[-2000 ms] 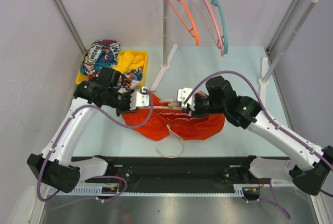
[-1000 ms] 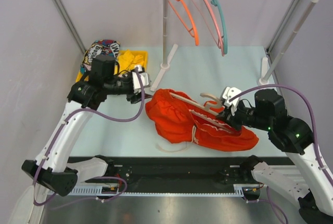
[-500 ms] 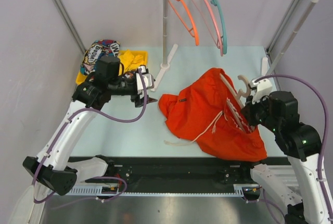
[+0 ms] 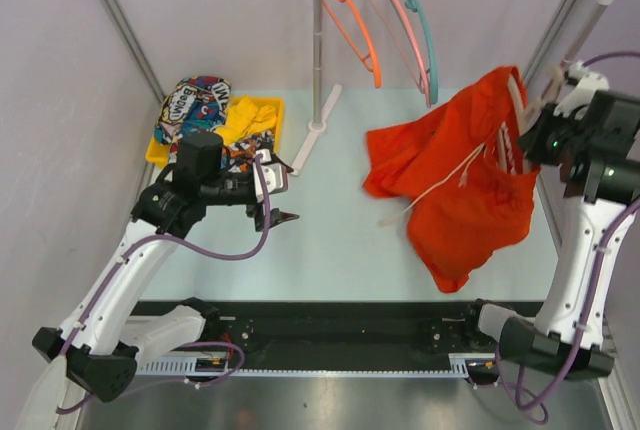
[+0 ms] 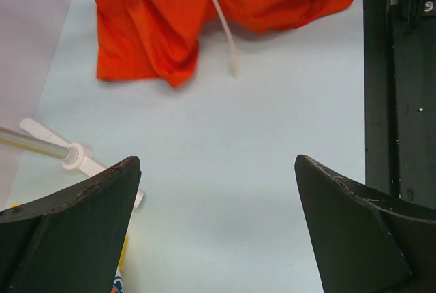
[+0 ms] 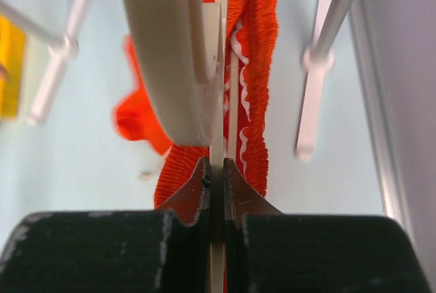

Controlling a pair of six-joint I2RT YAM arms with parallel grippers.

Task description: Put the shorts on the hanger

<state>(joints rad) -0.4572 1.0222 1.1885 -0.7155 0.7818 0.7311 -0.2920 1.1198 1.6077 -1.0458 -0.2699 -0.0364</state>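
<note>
Shorts (image 4: pixel 460 190): we see crumpled orange-red fabric, cream cord dangling, draped on the hanger (image 6: pixel 167 54), lifted above the tabletop's (image 4: pixel 330 250) far right corner.
Right pincer (image 6: pixel 216 172): clamped on hanger.
Left pincer (image 5: pixel 218 170): spread wide, empty.

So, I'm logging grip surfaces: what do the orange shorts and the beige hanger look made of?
The shorts look like soft, matte fabric: they hang in loose folds and the waistband is gathered into fine ruffles. The hanger looks like rigid, smooth cream plastic: even colour, clean moulded edges, faint sheen, though painted wood is possible.
</note>
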